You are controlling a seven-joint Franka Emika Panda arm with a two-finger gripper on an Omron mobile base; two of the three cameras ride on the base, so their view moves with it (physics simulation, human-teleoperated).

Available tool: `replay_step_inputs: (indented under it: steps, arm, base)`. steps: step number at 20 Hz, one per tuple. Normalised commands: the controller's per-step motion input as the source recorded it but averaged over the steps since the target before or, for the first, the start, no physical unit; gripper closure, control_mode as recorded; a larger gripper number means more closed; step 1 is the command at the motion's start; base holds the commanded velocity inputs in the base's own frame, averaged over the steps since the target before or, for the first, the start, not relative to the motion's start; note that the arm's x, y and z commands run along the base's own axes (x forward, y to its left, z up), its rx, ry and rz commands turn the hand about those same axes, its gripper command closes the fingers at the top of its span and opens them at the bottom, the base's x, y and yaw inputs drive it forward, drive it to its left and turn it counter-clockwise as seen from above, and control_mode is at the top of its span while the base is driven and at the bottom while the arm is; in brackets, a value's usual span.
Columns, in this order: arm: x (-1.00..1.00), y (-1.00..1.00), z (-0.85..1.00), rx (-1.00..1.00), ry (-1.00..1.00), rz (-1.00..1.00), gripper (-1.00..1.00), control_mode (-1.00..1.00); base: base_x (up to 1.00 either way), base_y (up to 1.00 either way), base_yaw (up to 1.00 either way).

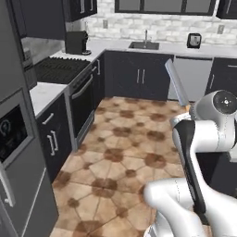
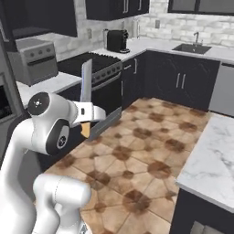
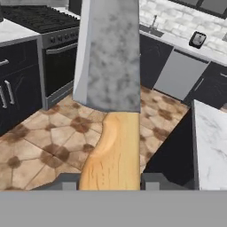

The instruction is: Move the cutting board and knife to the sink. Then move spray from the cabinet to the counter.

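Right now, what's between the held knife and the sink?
Open tiled floor, then the dark cabinet fronts under the sink; the left base view shows it. The claw holds the knife.

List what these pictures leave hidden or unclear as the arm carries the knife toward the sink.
- Knife: blade tip cut off by the hand view's top edge.
- Gripper: contact with the handle cut off at the bottom of the hand view.
- Sink: too small in the left base view to see inside.
- Knife handle: mostly behind the arm in both base views.

The knife [image 1: 177, 83] blade rises above the arm [image 1: 203, 134].
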Motion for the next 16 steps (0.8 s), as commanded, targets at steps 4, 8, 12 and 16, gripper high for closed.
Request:
replay_step_inputs:
  steps: [4,8,12,16]
  arm:
    - [0.00,0.00,0.00,0.00,0.00,0.00,1.00,1.00]
    - [0.00,0.00,0.00,0.00,0.00,0.00,1.00,1.00]
    - [0.00,0.00,0.00,0.00,0.00,0.00,1.00,1.00]
    - [0.00,0.00,0.00,0.00,0.00,0.00,1.00,1.00]
  base:
    - [0.96,0.39,-0.33]
    - [0.69,0.35,-0.31]
    - [0.79,0.34,-0.30]
    - [0.96,0.18,-0.29]
